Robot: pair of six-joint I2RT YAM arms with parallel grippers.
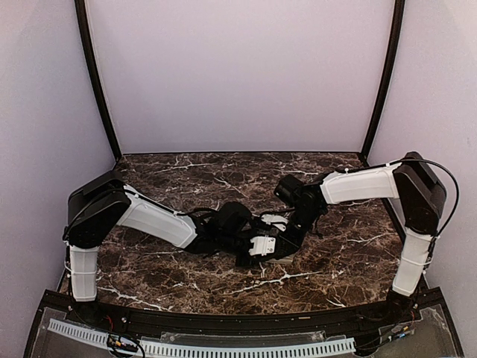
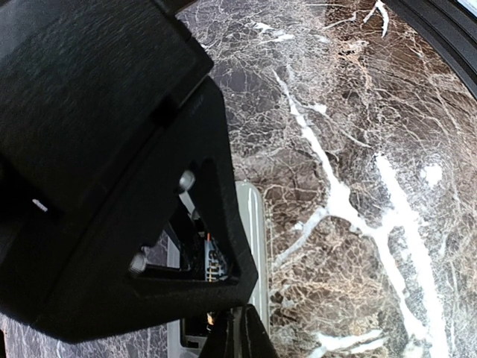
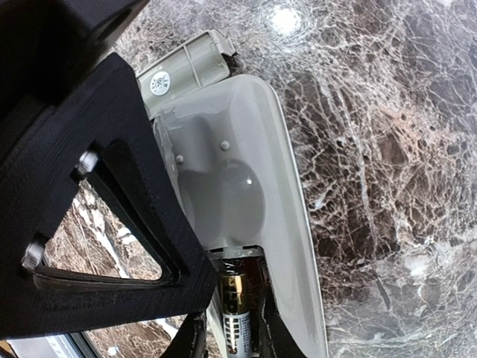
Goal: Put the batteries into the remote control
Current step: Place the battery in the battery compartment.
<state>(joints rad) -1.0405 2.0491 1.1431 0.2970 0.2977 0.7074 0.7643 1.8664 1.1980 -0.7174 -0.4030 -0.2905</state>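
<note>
In the right wrist view the remote control (image 3: 246, 186) lies grey back up with its battery recess uncovered. One of the batteries (image 3: 237, 313), gold-banded with a silver casing, sits in the recess against the spring. My right gripper (image 3: 235, 339) straddles it, open, with a narrow gap on each side of the cell. My left gripper (image 2: 235, 328) is shut, its tips meeting over the remote control (image 2: 256, 224) at its edge; I cannot tell whether they pinch it. From above, both grippers crowd over the remote control (image 1: 261, 245) at mid-table. No other battery shows.
The detached grey battery cover (image 3: 186, 67) lies on the marble table (image 3: 387, 149) just beyond the remote's far end. Both arms meet at the table's middle, with the enclosure walls at the back and sides.
</note>
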